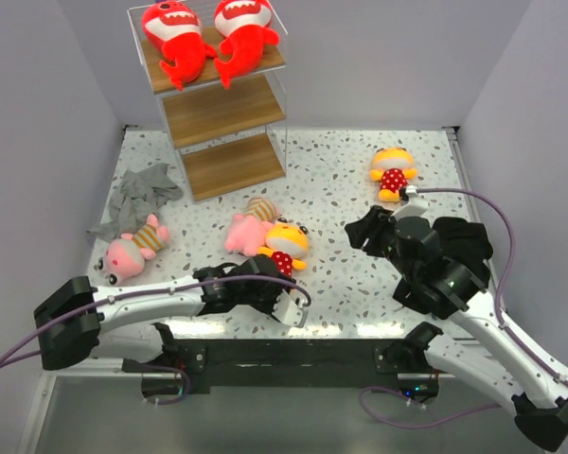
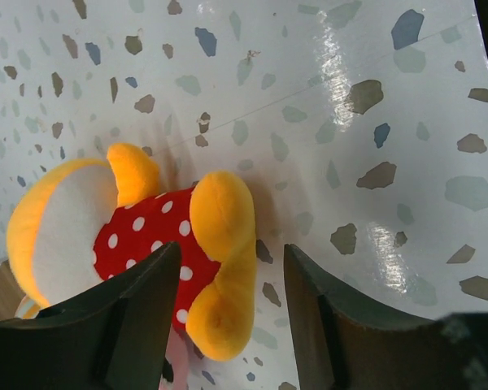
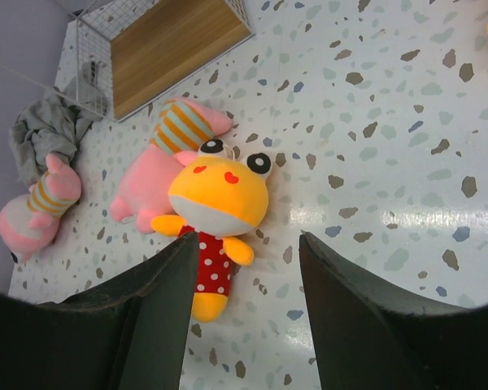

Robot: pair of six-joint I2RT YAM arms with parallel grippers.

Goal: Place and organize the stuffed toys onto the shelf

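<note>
The shelf (image 1: 225, 112) stands at the back left, with two red sharks (image 1: 175, 38) (image 1: 244, 36) lying on its top board. One yellow toy in a red polka-dot dress (image 1: 286, 244) lies on its back near the front. My left gripper (image 1: 275, 276) (image 2: 232, 264) is open low over that toy's legs, and one yellow leg (image 2: 224, 244) lies between the fingers without being pinched. My right gripper (image 1: 358, 233) (image 3: 248, 240) hangs open to the right of the same toy (image 3: 220, 195), holding nothing. A second yellow toy (image 1: 393, 173) lies at the back right. Two pink striped toys (image 1: 249, 227) (image 1: 133, 248) lie on the table.
A crumpled grey cloth (image 1: 142, 194) lies left of the shelf's foot, close to the left pink toy. Walls close the table in on the left, back and right. The shelf's two lower boards (image 1: 232, 163) hold nothing.
</note>
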